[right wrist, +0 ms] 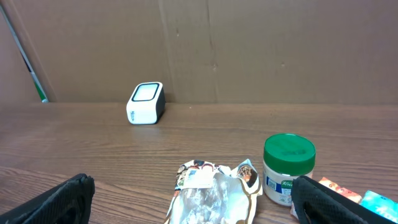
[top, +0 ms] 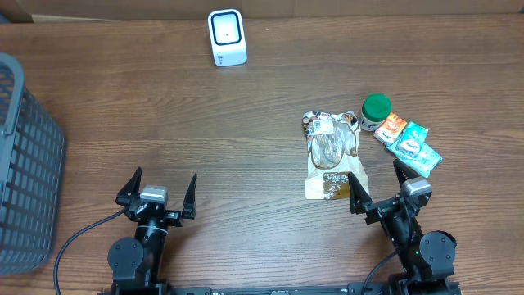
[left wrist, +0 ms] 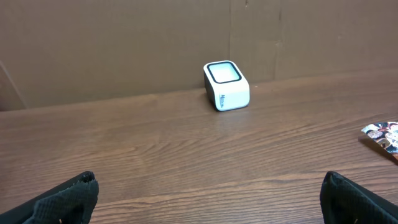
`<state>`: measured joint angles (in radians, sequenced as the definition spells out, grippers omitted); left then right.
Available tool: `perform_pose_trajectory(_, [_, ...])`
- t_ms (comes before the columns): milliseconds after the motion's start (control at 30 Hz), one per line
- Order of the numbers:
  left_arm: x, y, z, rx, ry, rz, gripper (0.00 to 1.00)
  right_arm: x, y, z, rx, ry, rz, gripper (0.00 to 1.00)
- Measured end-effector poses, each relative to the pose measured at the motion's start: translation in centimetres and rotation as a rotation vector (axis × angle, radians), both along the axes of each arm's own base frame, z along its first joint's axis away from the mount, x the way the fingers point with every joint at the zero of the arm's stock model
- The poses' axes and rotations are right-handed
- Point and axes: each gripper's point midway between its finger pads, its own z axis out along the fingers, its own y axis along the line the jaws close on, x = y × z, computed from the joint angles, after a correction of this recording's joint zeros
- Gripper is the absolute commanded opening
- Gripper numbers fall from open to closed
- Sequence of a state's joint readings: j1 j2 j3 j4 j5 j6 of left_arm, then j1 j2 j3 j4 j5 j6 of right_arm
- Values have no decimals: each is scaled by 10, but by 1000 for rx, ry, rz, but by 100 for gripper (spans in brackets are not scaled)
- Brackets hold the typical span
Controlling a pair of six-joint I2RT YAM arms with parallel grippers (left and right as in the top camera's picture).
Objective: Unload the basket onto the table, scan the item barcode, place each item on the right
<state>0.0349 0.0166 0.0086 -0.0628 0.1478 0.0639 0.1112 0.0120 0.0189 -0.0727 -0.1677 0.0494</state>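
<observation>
The white barcode scanner [top: 227, 37] stands upright at the table's far edge, also seen in the left wrist view [left wrist: 226, 85] and the right wrist view [right wrist: 145, 102]. A crinkled snack bag [top: 332, 154] lies flat at the right, just in front of my right gripper [top: 377, 174]. That gripper [right wrist: 198, 202] is open, its fingers wide apart, touching nothing. A green-lidded jar [top: 375, 112] stands behind the bag. My left gripper [top: 165, 175] is open and empty over bare wood [left wrist: 208, 199].
An orange packet [top: 390, 128] and a teal packet [top: 413, 147] lie right of the jar [right wrist: 288, 168]. A grey mesh basket [top: 24, 164] fills the left edge. A brown cardboard wall [left wrist: 124, 43] runs behind the scanner. The bag's corner [left wrist: 382, 134] shows at the left wrist view's right edge.
</observation>
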Motion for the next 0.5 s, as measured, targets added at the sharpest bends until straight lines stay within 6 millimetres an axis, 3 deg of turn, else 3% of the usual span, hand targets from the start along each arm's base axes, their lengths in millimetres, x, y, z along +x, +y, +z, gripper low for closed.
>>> perform_pose_trajectory(500, [0, 1, 0, 18, -1, 2, 100, 0, 0, 0, 0, 0, 0, 100])
